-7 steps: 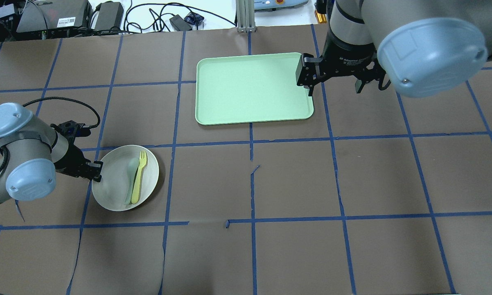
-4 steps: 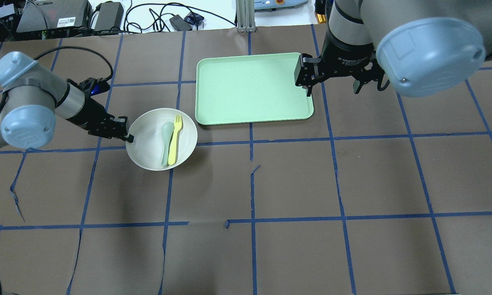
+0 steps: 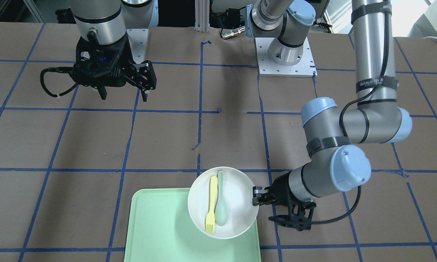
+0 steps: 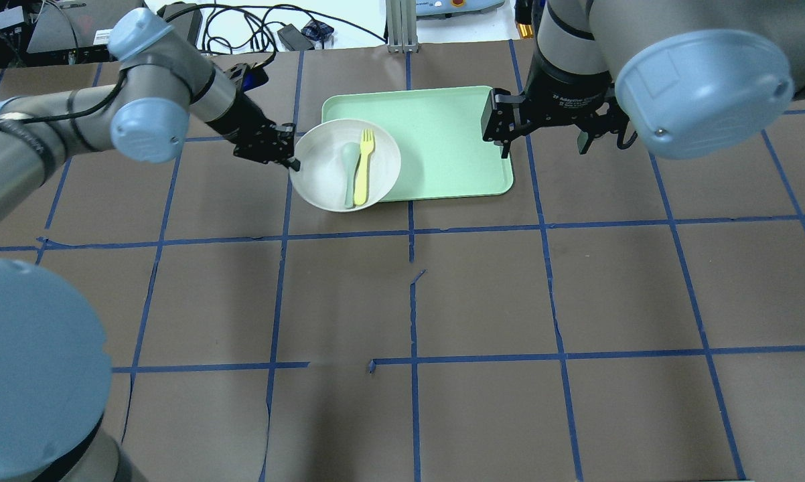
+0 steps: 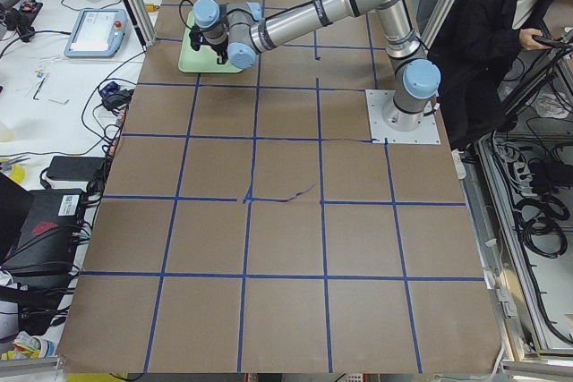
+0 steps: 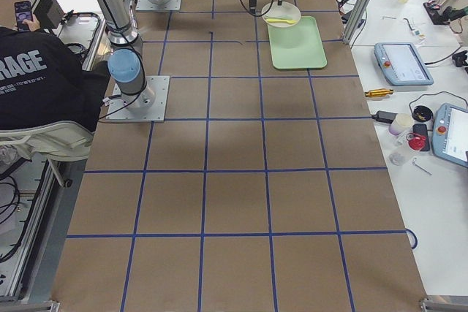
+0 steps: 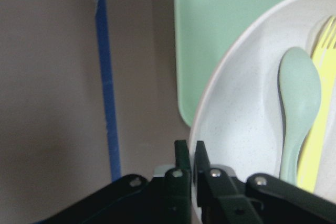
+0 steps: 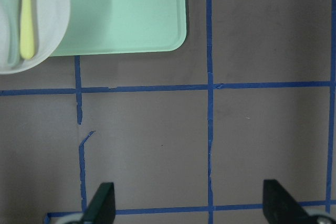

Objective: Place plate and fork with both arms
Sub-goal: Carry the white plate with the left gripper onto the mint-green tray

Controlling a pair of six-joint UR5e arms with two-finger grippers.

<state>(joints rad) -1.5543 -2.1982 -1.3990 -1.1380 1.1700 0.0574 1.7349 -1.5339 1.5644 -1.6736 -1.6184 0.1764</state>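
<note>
The plate [image 4: 319,167], carrying the fork [image 4: 362,167], is pinched by the left gripper [image 4: 288,159] over the tray's [image 4: 443,140] left edge. The right gripper [image 4: 543,139] is spread wide.

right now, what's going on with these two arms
The left gripper pinches the rim of the round white plate, which carries a pale-yellow plastic fork and a teal-grey spoon. The plate overlaps one end of the pale green tray. The right gripper hangs open by the tray's other end, holding nothing.
</note>
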